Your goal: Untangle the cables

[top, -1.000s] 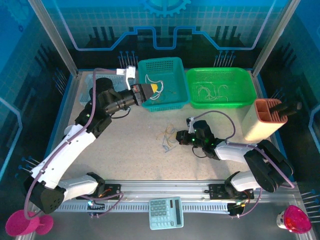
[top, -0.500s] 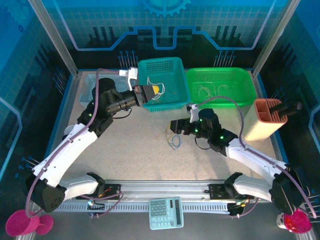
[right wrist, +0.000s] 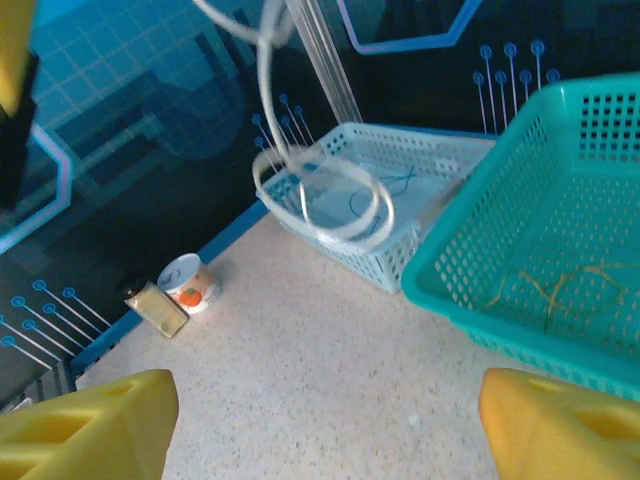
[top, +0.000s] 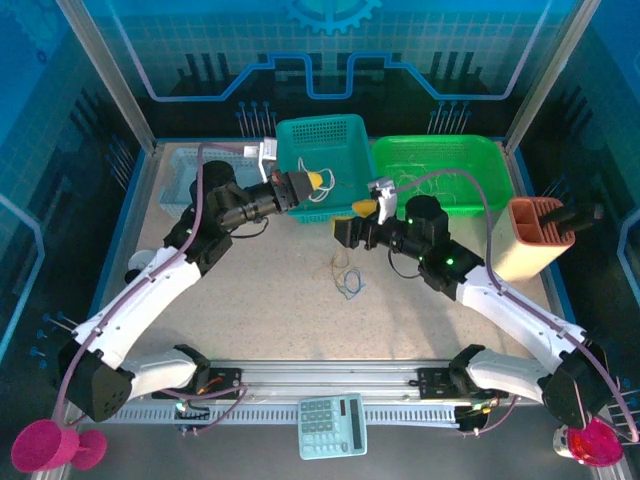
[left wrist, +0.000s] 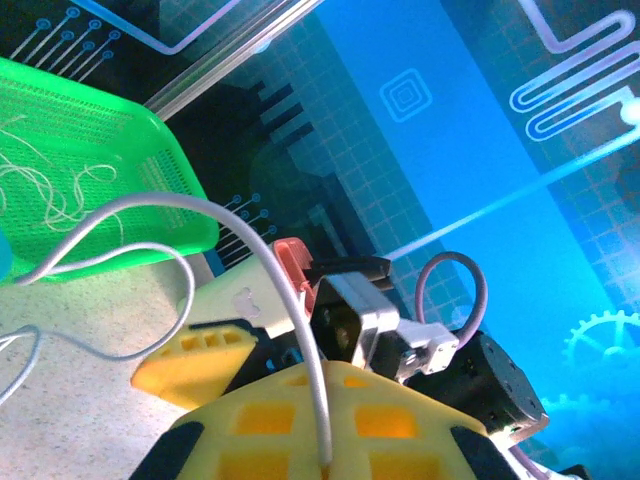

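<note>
We see the left gripper clamped on a white cable over the teal basket, the wire arcing away from its fingers. The right gripper hangs with jaws wide and nothing between them, above a small tangle of cables on the table

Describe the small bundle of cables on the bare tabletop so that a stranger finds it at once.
Look at the teal basket and the green basket at the far edge of the table. In front of the gap between them lies a tangle of thin cables. Unlike those in the baskets, it rests on the bare speckled surface.
</note>
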